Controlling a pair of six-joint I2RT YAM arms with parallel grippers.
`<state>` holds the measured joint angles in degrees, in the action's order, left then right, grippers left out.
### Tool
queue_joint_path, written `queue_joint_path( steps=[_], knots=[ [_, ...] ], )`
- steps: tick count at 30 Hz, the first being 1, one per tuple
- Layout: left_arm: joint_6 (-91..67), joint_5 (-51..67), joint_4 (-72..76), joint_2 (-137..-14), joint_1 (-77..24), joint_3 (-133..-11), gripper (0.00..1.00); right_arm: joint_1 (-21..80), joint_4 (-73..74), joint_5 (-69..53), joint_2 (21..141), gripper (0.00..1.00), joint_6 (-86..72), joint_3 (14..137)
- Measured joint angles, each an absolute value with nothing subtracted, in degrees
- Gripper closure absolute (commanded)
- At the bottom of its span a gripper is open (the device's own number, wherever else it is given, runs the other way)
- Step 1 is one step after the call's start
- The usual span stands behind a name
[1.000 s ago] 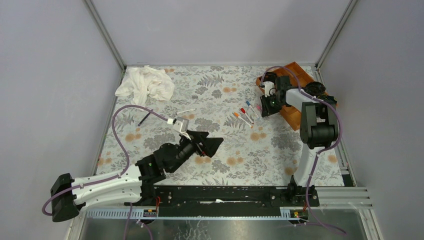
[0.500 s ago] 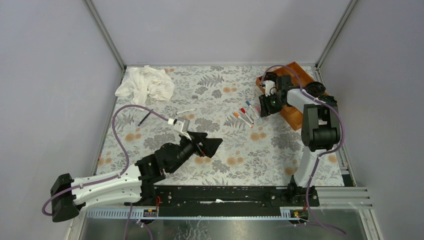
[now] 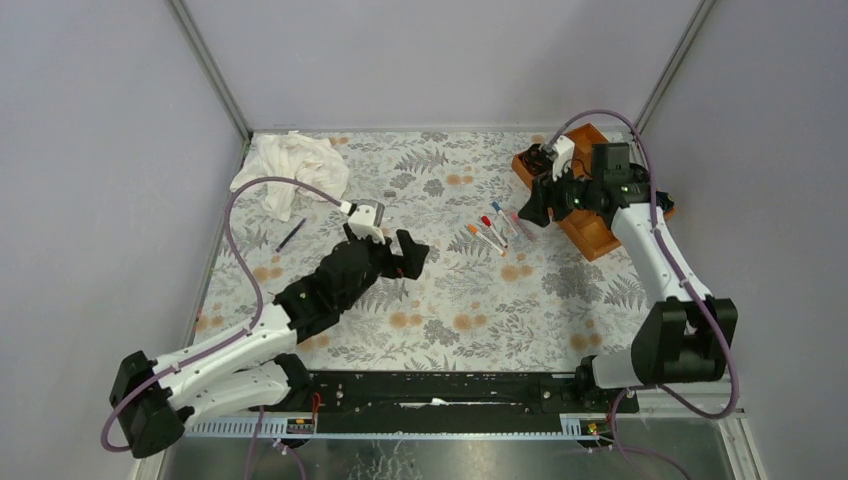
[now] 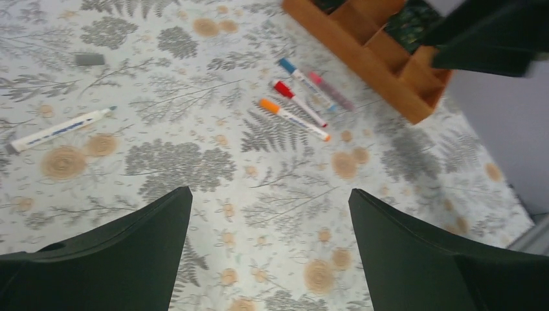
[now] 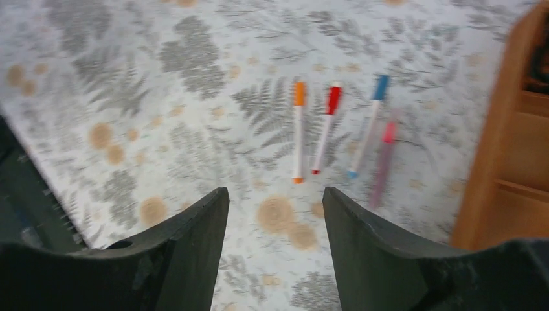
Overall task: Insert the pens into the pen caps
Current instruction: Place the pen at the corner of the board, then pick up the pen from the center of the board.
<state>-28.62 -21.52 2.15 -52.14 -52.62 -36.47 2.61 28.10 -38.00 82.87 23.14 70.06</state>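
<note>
Left fingers [image 4: 129,259]: you've pushed them out over the middle of the counter, spread wide and holding nothing.
White pen [image 4: 58,129]: lies loose just ahead of them, toward the left edge. It is probably your next pick.
Four pens [image 5: 325,133]: side by side near the right edge, each wearing a coloured cap, so that row looks finished.
Right fingers [image 5: 382,259]: just let go and lifted off the row, partly spread and empty.
Tray [image 3: 590,228]: far right corner, just beside the row.
</note>
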Motion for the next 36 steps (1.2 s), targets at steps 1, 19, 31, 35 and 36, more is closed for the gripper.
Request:
queue_joint_path(
  steps=[1,19,31,35,36],
  knots=[
    [-27.44,-20.14,1.23,-53.39,-50.59,-37.19,0.01,2.61,27.81,-40.51,81.36,0.33,23.16,68.62],
    [-0.84,-1.98,-28.38,-90.94,-29.82,-75.83,0.03,2.61,22.26,-63.22,68.75,0.2,30.65,51.18],
    [11.75,-1.32,-38.57,-111.18,-21.26,-86.63,0.36,2.61,25.41,-63.68,70.39,0.2,32.75,52.86],
    [13.76,-0.71,-39.94,-114.63,-18.72,-88.36,0.38,2.59,25.63,-63.66,70.65,0.19,32.77,52.86],
    [14.02,-0.4,-39.92,-115.18,-18.28,-88.71,0.38,2.57,25.71,-63.66,70.7,0.2,32.77,52.86]
  ],
)
